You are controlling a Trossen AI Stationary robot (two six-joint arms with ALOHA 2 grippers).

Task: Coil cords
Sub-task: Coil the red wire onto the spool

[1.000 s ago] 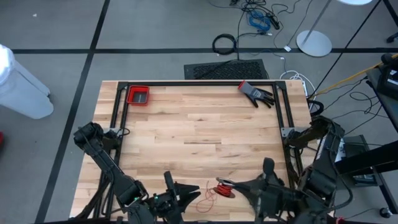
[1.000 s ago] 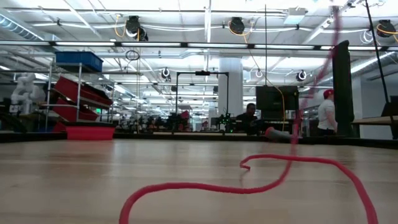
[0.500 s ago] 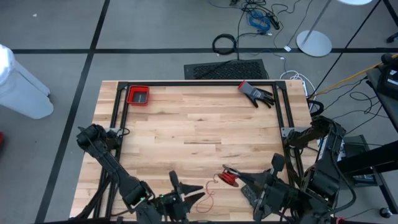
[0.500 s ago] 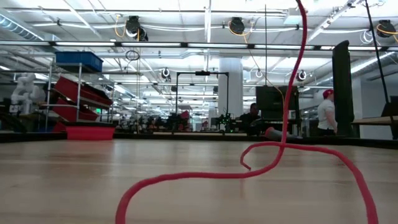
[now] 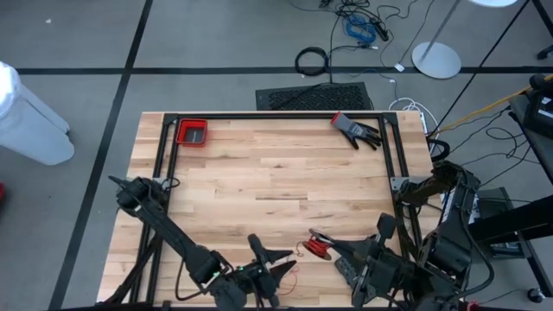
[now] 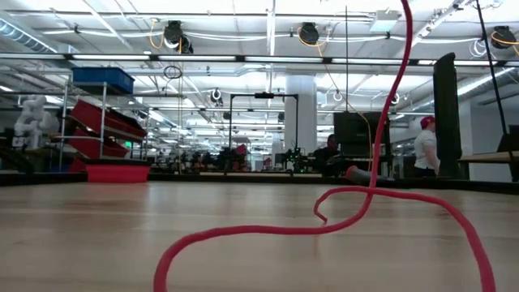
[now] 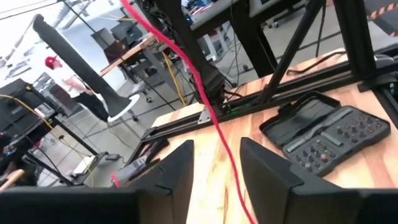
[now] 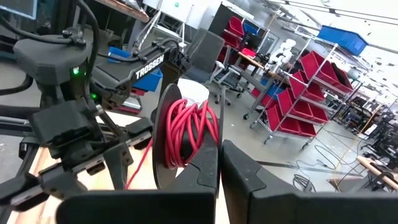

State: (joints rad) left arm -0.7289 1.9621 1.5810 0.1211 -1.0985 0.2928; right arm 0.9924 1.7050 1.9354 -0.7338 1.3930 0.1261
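Observation:
A thin red cord point(image 6: 324, 227) lies in loose loops on the wooden table point(image 5: 276, 181) near its front edge. One strand rises from the loops point(image 6: 397, 73). The rest is wound on a small spool point(image 8: 186, 134) with a black disc point(image 8: 163, 143) and a pale centre point(image 8: 194, 92). My right gripper point(image 5: 333, 247) is shut at this spool point(image 5: 318, 248), above the table. My left gripper point(image 5: 283, 263) stands just left of the spool, fingers apart. The cord point(image 7: 199, 81) runs through the gap between its fingers point(image 7: 216, 152); I cannot tell whether it touches them. My right gripper holds the spool at the side of the black disc point(image 8: 208, 146), and its own fingers hide the place of contact. The fingers reach in about level from the table's right. The spool is lifted clear of the table, its disc on edge, with cord trailing down.
A red bin point(image 5: 192, 132) sits at the far left of the table and a black glove point(image 5: 356, 130) at the far right. A black frame rail point(image 5: 276, 115) runs along the far edge and down both sides. The middle of the table is bare wood.
My left gripper has moved toward the table's right, closer to the spool, and has sunk a little. My right gripper has turned slightly, swinging the spool a little toward the far edge. The cord's rising strand now stands steeper, while the loops on the table have barely shifted.

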